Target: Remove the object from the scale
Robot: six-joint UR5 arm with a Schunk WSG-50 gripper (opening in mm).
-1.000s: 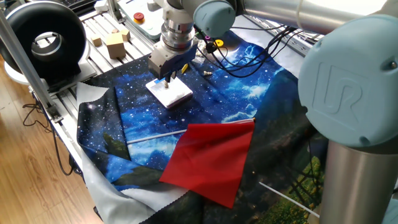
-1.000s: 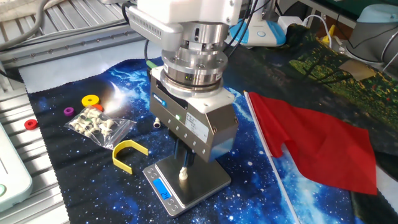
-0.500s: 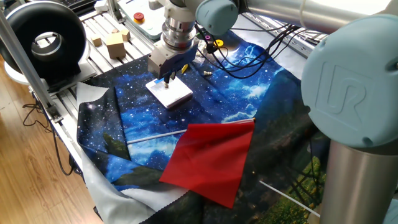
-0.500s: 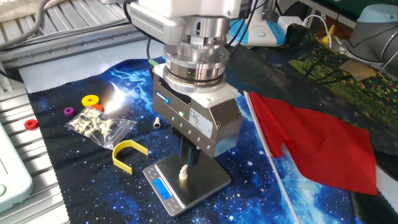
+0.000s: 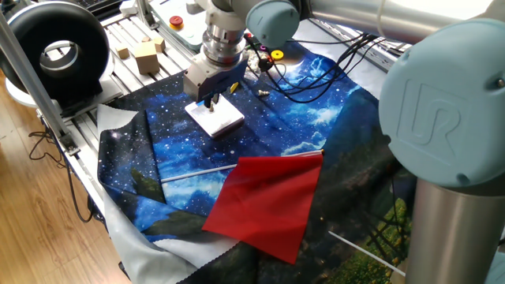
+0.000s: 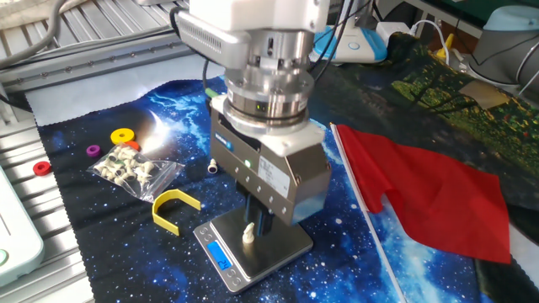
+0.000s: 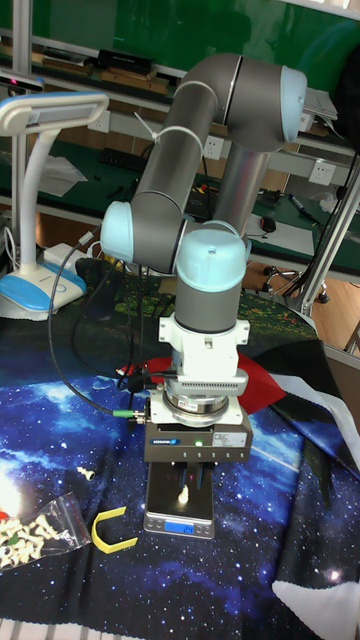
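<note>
The scale (image 6: 282,242) is a flat white square slab with a pale blue panel (image 6: 221,257) on its near edge, lying on the starry cloth. On it stands the object (image 6: 248,235), a tiny white chess piece, upright. My gripper (image 6: 259,229) hangs straight down over the scale, its dark fingertips low beside the chess piece. In the tall fixed view the chess piece (image 7: 183,493) shows just below the left fingertip of the gripper (image 7: 187,488), which looks open above the scale (image 7: 160,521). From the far side the gripper (image 5: 211,101) covers the back of the scale (image 5: 225,120).
A yellow U-shaped piece (image 6: 173,209) lies just left of the scale. Behind it are a bag of small parts (image 6: 135,171) and a yellow ring (image 6: 123,135). A red cloth sheet (image 6: 429,198) on a rod lies to the right. Wooden cubes (image 5: 146,55) sit on the rails.
The gripper has shifted slightly sideways over the scale. The chess piece still stands in the same spot.
</note>
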